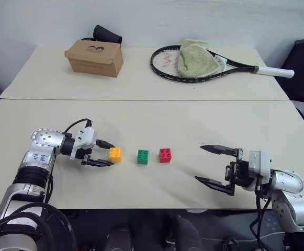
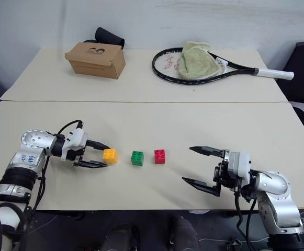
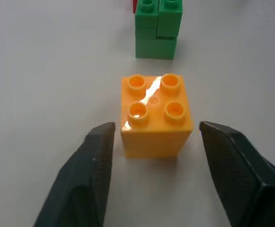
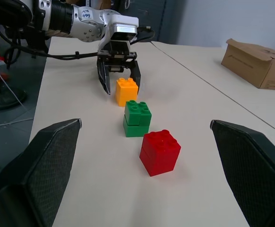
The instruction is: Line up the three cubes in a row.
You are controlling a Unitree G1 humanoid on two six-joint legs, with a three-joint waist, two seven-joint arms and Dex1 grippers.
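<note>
The left gripper (image 1: pixel 105 155) sits low on the counter (image 1: pixel 152 120), its fingers (image 3: pixel 87 175) parted on either side of the yellow cube (image 1: pixel 115 154), with a gap showing on each side. Just right of it stand the green cube (image 1: pixel 143 157) and the red cube (image 1: pixel 165 155), all three in a row on the near counter, slightly apart. Farther right, the right gripper (image 1: pixel 210 164) hovers with fingers spread wide, holding nothing.
</note>
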